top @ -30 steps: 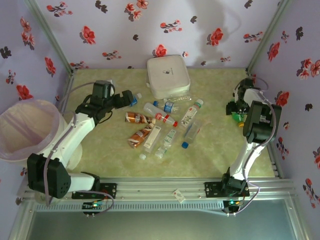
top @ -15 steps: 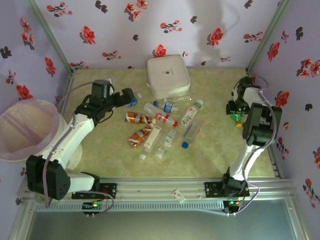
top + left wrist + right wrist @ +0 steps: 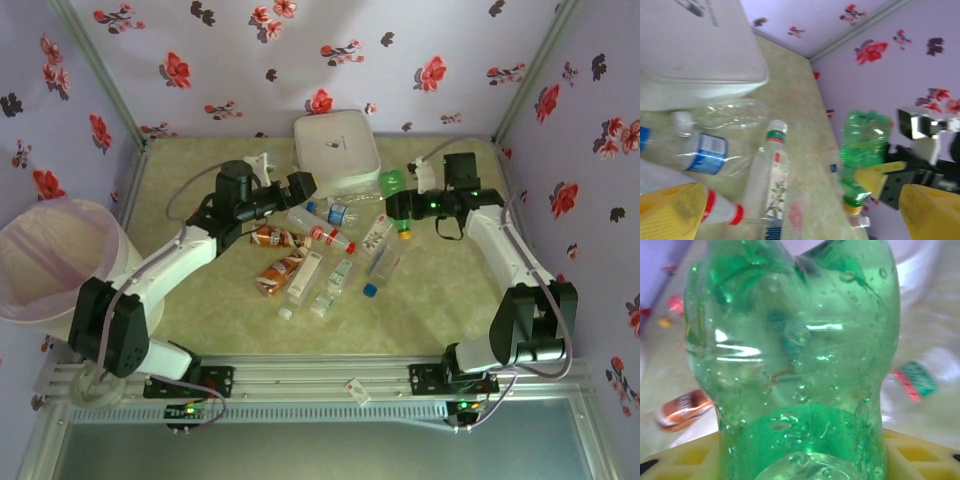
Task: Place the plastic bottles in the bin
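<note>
Obs: right gripper (image 3: 401,208) clamped on a crumpled green translucent plastic bottle (image 3: 393,184); left gripper (image 3: 301,186) spread wide, holding nothing.
Right wrist view: yellow pads (image 3: 922,455) press the green bottle's (image 3: 795,355) lower body from both sides. Left wrist view shows it orange cap down, base up. Left fingertips (image 3: 670,212) stand far apart over the pile of small clear plastic bottles (image 3: 320,255) with red, blue and white caps, some brown-orange wrapped, lying at the centre of the pale green table (image 3: 450,300). From the pile, the right gripper sits at 2 o'clock and the left gripper at 11 o'clock. A flat white square box with rounded corners (image 3: 335,150) lies at 12 o'clock. The large white cylindrical bin with a pale bag liner (image 3: 25,305) stands at 9 o'clock, well apart from both grippers.
</note>
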Robot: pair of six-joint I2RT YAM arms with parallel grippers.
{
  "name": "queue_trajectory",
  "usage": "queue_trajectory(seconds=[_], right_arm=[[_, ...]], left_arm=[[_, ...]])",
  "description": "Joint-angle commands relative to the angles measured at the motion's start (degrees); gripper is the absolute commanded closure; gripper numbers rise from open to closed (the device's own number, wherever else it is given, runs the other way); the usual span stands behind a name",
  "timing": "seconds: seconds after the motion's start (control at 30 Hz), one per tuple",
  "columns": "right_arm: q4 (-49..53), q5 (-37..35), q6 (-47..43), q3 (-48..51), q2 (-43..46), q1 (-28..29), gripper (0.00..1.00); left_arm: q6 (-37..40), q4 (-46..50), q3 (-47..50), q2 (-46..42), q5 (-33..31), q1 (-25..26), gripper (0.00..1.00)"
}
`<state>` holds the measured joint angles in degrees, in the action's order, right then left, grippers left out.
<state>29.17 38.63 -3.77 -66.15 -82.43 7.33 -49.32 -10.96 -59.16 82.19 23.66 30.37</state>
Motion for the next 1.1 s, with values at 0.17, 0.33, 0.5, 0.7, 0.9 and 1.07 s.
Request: queue_trajectory(seconds=[0.17,0.33,0.5,0.7,0.9,1.07], right_arm=[[-12.47,16.85,5.17,2.20,-4.58,5.83,0.40],[-14.31,19.09,5.62,1.44,-6.98,8.81,0.40],[-14.63,19.54,5.60,1.06,-8.44,10.56,0.39],[-19.13,21.17,8.82,1.70,-9.97,11.42,0.40],[-21.72,21.99,9.93,2.39,-9.96,12.33,0.40],[-22.23,22.45,9.88,2.68,-9.84,12.71,0.40]], left_arm=[[-3.16,-11.04,0.57,3.91,5.32,4.61,0.03],[-3.07,-11.93,-1.06,7.21,5.33,6.80,0.05],[-3.62,-13.01,-2.57,9.48,5.33,7.49,0.05],[-4.75,-15.51,-3.51,12.35,5.24,8.50,0.04],[-5.25,-17.31,-3.34,13.51,3.67,8.48,0.19],[-5.83,-18.08,-3.93,14.75,3.01,8.56,0.25]])
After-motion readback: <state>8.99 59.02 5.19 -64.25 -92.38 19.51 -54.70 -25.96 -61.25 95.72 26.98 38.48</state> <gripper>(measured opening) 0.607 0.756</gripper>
